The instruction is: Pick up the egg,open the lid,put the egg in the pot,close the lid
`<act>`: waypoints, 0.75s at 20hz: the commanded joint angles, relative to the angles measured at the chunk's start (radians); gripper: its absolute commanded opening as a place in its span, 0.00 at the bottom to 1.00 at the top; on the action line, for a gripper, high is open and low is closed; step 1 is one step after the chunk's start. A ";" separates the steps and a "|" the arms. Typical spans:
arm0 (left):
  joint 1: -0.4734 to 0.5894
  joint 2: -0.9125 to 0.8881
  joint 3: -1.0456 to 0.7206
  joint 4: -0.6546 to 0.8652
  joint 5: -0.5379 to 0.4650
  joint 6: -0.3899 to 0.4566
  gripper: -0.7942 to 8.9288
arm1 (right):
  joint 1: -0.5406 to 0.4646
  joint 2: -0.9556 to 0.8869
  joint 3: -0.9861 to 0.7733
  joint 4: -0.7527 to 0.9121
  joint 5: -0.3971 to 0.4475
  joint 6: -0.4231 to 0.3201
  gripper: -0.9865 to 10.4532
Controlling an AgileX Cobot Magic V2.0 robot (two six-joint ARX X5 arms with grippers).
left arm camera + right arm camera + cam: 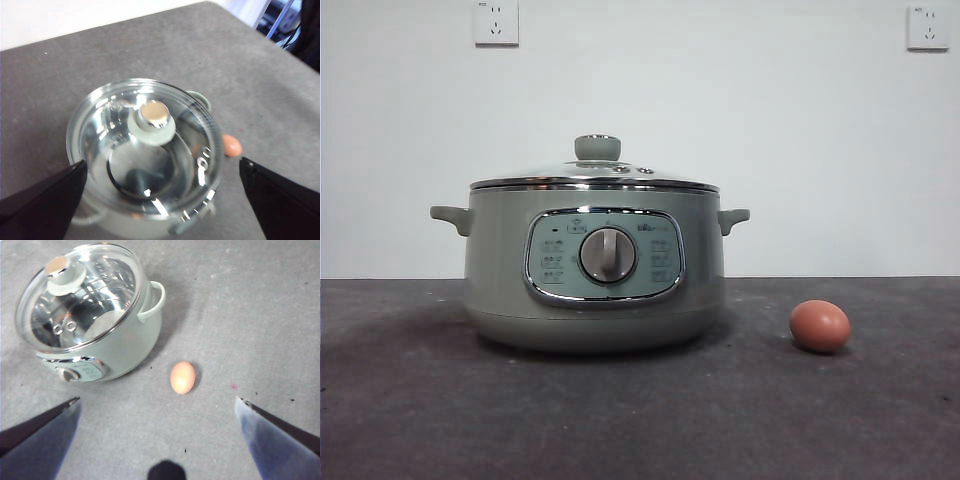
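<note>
Black, wedge-shaped end effector (pixel 157 405) jaws

The front camera sits low at table height, looking level and close at the pot (pixel 594 275) and egg (pixel 819 326), while both wrist cameras hang high, looking down past wide-apart jaws, left above the lid (pixel 145 147), all three sharing pot and egg.

Sage-green pot (pixel 595 300), brown-orange egg (pixel 819 326), grey table (pixel 640 420)
</note>
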 commanded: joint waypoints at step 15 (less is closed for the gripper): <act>-0.163 0.502 0.166 0.143 -0.147 0.126 0.63 | 0.001 0.092 0.001 0.029 -0.003 0.009 0.55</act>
